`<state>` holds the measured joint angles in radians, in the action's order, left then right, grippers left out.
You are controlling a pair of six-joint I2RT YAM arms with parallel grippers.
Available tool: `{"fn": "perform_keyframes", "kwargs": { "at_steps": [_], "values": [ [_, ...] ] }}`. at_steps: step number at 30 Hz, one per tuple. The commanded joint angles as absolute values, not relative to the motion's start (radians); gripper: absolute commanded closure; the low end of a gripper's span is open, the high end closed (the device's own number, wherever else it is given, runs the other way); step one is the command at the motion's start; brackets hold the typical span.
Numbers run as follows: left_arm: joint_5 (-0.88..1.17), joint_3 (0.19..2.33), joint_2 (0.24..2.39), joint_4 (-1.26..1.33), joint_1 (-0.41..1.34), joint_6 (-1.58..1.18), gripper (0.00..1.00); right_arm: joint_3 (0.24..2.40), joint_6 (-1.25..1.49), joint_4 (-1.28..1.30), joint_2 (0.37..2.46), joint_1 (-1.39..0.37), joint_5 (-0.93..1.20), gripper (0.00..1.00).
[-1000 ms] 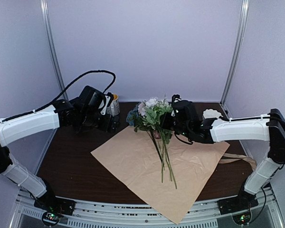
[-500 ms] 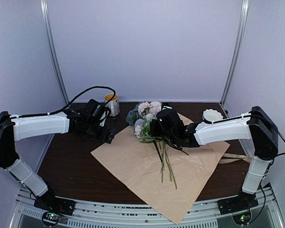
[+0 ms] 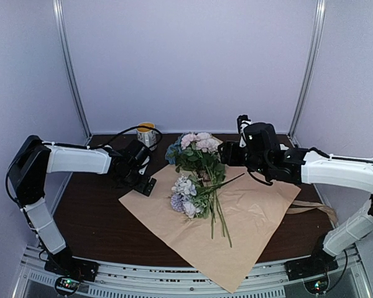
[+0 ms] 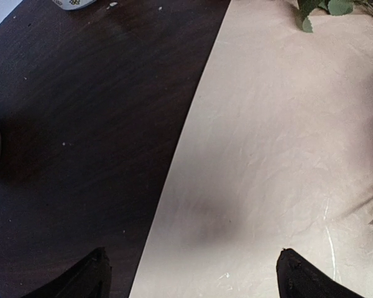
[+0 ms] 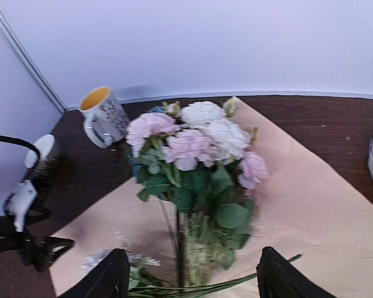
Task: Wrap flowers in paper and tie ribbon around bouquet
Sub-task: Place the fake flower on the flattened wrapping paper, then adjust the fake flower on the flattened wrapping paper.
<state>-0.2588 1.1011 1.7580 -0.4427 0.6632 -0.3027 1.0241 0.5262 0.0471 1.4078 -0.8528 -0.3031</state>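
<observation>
- Left gripper (image 3: 141, 180): jaws wide apart, empty, low over the paper's left edge.
- Mug (image 3: 147, 133): upright, beyond the paper's far left side.
- Paper (image 3: 261, 217): tan face up, spread flat.
- Flowers (image 3: 196, 152): lying on the paper, blooms toward its far corner; one sprig crosswise.
- Right gripper (image 3: 227, 153): jaws apart, empty, beside the blooms.
- Ribbon (image 3: 317, 208): at the paper's right corner.

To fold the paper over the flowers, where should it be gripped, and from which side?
Probably the paper at its upper-left edge, approached from the left over the dark table. That edge lies flat and free of the flowers, which lie along the sheet's middle, and the open left gripper hangs right over it.
</observation>
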Motion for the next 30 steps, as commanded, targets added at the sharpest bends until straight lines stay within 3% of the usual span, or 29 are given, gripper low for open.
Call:
{"fn": "perform_keyframes", "kwargs": {
  "at_steps": [1,7,11,16,21,30],
  "values": [
    [-0.282,1.152,1.727,-0.437,0.655,-0.273,0.04,1.057,0.392,0.348,1.421,-0.727,-0.227,0.28],
    [-0.33,1.164,1.599,-0.488,0.663,-0.267,0.1,1.071,0.292,0.444,1.499,-0.617,-0.019,0.34],
    [-0.3,1.138,1.539,-0.454,0.776,-0.15,0.28,1.162,0.224,0.535,1.631,-0.618,-0.027,0.43],
    [-0.083,1.122,1.571,-0.417,0.898,-0.024,0.46,1.288,0.174,0.568,1.759,-0.617,-0.011,0.49],
    [0.108,1.121,1.616,-0.343,0.933,0.048,0.49,1.368,0.14,0.602,1.842,-0.618,-0.026,0.54],
    [-0.049,1.343,1.89,-0.418,0.896,0.115,0.51,1.233,0.146,0.598,1.817,-0.627,0.049,0.63]
  ]
}}
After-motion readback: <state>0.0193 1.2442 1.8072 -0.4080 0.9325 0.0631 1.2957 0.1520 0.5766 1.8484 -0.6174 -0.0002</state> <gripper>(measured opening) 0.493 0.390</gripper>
